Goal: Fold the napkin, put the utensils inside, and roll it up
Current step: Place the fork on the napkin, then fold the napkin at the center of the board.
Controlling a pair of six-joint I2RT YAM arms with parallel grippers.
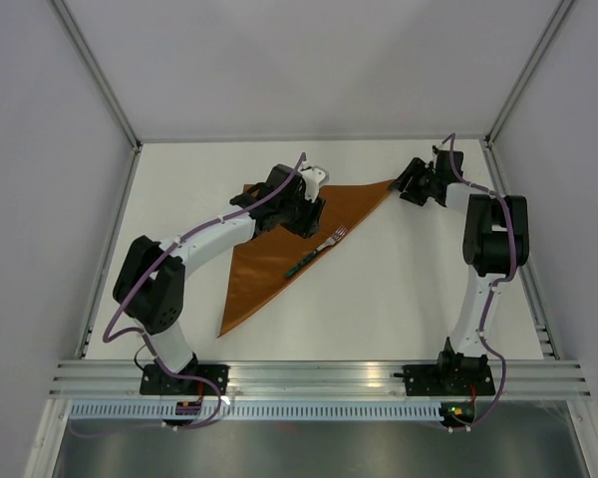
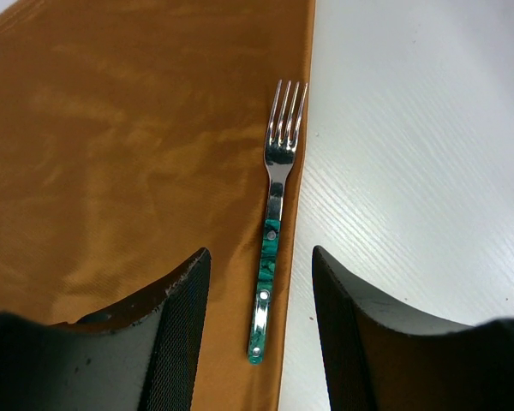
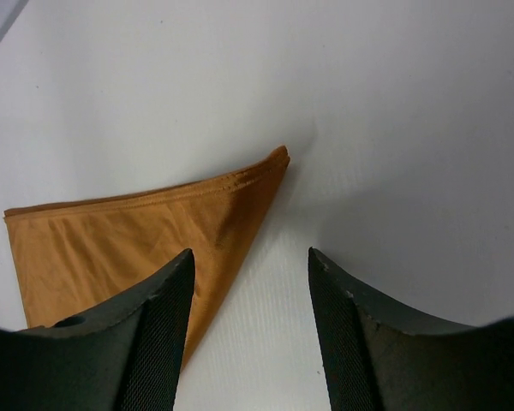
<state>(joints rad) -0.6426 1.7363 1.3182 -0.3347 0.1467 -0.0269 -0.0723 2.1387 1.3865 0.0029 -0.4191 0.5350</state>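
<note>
Napkin point(image 1: 259, 269) lies folded into a triangle left of centre on the tabletop point(image 1: 399, 289). Its long edge runs from near left to far right, and the fork point(image 2: 270, 231) rests just inside that edge, tines toward the far right. The left end effector point(image 2: 261, 257) hangs open and empty over the fork's handle, jaws either side of its long axis. The right end effector point(image 3: 250, 257), also open and empty, hovers at the napkin's far right corner.

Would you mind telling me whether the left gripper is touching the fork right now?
Apart. In the left wrist view the left gripper's open fingers flank the fork's handle, with a clear gap on each side.
</note>
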